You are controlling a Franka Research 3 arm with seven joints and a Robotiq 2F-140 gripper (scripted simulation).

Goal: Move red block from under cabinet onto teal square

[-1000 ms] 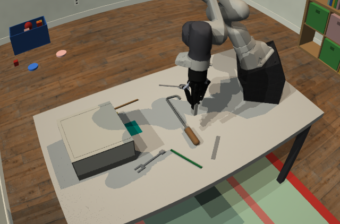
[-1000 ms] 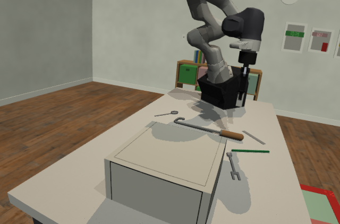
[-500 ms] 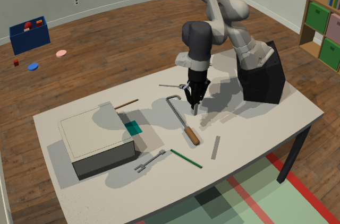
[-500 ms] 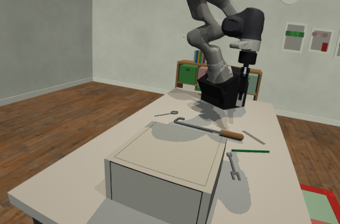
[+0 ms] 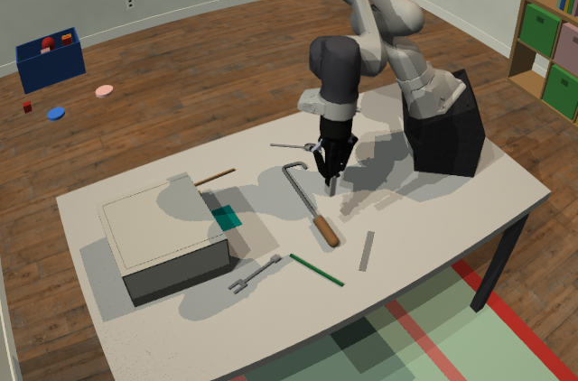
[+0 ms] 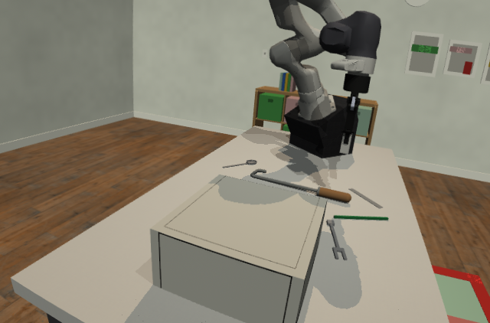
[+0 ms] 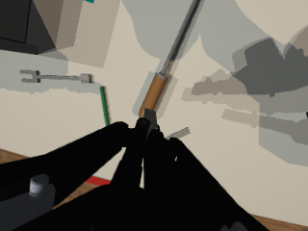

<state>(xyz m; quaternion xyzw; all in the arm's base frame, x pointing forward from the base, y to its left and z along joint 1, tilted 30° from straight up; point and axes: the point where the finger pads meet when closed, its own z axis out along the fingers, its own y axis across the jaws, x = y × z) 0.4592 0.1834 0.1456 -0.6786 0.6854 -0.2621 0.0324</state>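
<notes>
A small red block shows on the floor by the blue bin; the space under the cabinet is hidden. The teal square lies on the table beside the cabinet, on the side facing the arm, partly in shadow. My gripper is shut, with nothing seen between its fingers. It points down above the table, on the arm's side of the hooked rod with a wooden handle. That rod lies flat, its hook at the end away from the handle.
A grey forked tool, a green stick and a flat grey strip lie near the handle. A ring-ended rod lies farther back. A brown stick lies beside the cabinet.
</notes>
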